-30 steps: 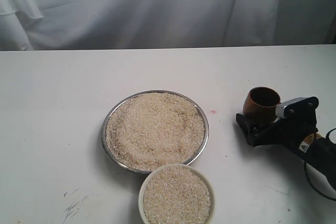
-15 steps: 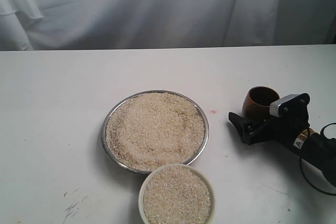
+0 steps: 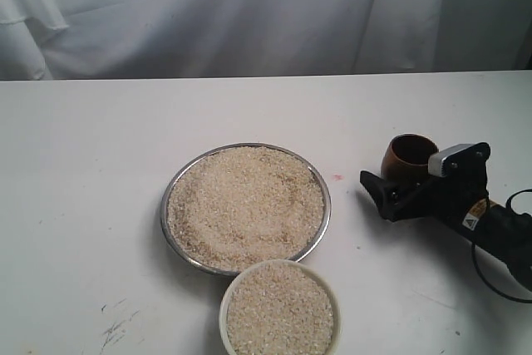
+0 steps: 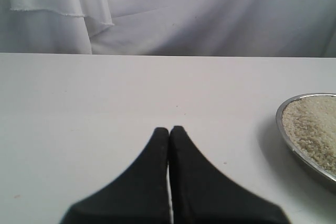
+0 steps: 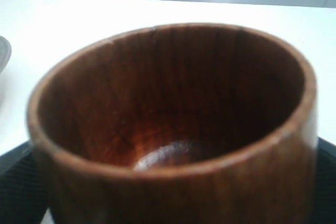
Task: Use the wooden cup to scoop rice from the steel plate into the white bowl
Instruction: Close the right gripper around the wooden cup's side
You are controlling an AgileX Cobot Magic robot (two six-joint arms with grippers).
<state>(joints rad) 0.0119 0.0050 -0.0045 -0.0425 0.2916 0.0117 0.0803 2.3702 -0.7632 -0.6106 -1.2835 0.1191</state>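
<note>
So in the exterior view the wooden cup (image 3: 409, 155) stands on the table (image 3: 100, 164) off to the right, well apart from the steel plate (image 3: 170, 222) heaped with rice (image 3: 245, 201) in the middle. The white bowl (image 3: 223, 309) sits just beside the plate's near edge and looks pretty full. The right gripper (image 3: 391, 179) lies low with its jaws spread wide either side of the cup, nothing clamped as far as I can see, so I'd call this the pick-up step. Left wrist view: the left gripper (image 4: 169, 129) is pinched together on nothing, parked left of the plate, out of the way. Right wrist view is basically all cup, dark inside and empty, with black pads (image 5: 13, 192) peeking out on both sides (can't tell if they touch the wood). My advice: squeeze slowly around the belly, since that glossy rounded wall could slip or tip, and hold the mouth upward before heading left to the plate.
</note>
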